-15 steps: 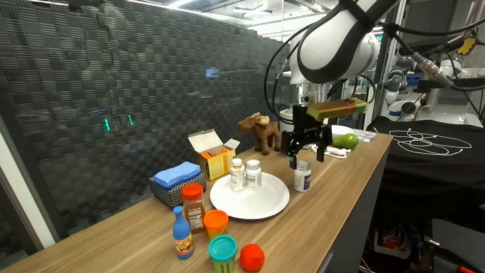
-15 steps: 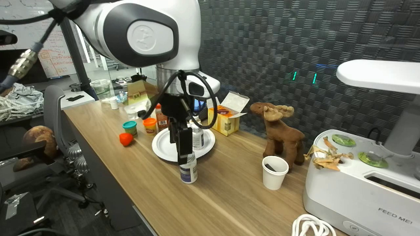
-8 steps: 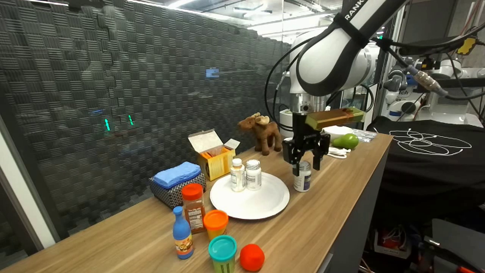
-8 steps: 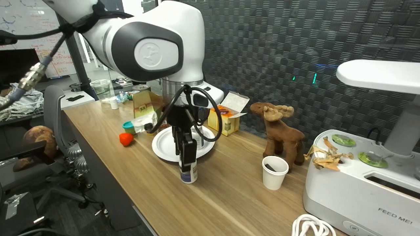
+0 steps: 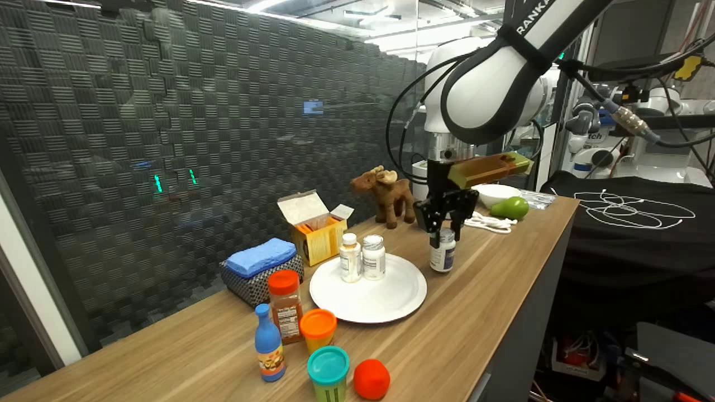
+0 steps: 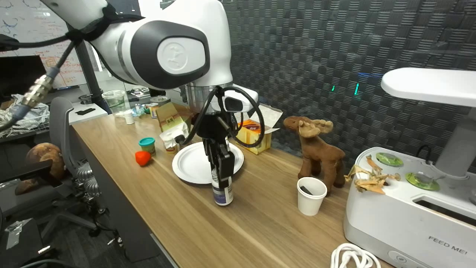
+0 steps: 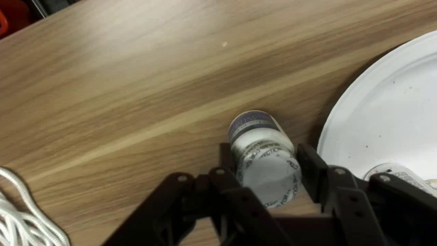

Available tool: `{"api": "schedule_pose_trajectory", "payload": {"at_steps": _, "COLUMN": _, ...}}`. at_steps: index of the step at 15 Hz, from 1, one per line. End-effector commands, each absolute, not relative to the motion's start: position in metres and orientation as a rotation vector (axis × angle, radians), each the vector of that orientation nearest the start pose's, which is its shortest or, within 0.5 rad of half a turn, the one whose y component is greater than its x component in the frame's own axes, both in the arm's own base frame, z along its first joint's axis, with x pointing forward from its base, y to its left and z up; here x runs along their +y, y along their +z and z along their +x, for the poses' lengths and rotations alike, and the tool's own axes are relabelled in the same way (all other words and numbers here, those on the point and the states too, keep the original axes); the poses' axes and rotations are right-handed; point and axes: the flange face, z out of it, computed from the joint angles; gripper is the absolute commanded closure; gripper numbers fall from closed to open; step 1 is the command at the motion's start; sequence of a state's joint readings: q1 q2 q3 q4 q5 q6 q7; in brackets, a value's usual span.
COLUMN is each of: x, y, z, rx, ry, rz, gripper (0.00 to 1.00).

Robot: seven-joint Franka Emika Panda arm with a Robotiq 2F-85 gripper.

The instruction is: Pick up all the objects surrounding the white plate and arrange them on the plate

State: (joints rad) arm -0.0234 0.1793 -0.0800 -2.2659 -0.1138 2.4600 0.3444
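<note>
In an exterior view: left of the smooth, round white plate [image 5: 385, 304], slim blue bottle [image 5: 269, 345], then see-through spice jar [image 5: 286, 308] with red cap. Front-left, orange-lidded tub [image 5: 318, 330]; in front, teal-lidded tub [image 5: 328, 371], then rounded matte red piece [image 5: 371, 379]. On the plate, toward its back, two white pill bottles [image 5: 351, 262], upright cylinders. Just right of the plate: third pill bottle [image 5: 443, 258], printed band round its cap, inside the gripper [image 5: 446, 239], fingers clamped on the cap end. Can't tell if base touches wood-grain table [image 5: 491, 273].
</note>
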Motion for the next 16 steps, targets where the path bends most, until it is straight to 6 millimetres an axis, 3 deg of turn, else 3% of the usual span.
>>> {"api": "schedule_pose_trajectory", "payload": {"at_steps": 1, "x": -0.038, "y": 0.323, "z": 0.537, "rx": 0.523, "ry": -0.152, "rz": -3.230, "gripper": 0.75}}
{"api": "schedule_pose_trajectory", "payload": {"at_steps": 4, "x": -0.012, "y": 0.349, "z": 0.541, "rx": 0.410, "ry": -0.209, "rz": -3.259, "gripper": 0.75}}
{"api": "schedule_pose_trajectory", "payload": {"at_steps": 7, "x": 0.018, "y": 0.361, "z": 0.544, "rx": 0.320, "ry": -0.226, "rz": -3.235, "gripper": 0.75}}
{"api": "schedule_pose_trajectory", "payload": {"at_steps": 11, "x": 0.044, "y": 0.351, "z": 0.549, "rx": 0.269, "ry": -0.209, "rz": -3.195, "gripper": 0.75}}
{"api": "schedule_pose_trajectory", "payload": {"at_steps": 16, "x": 0.050, "y": 0.326, "z": 0.552, "rx": 0.236, "ry": -0.126, "rz": -3.192, "gripper": 0.75}}
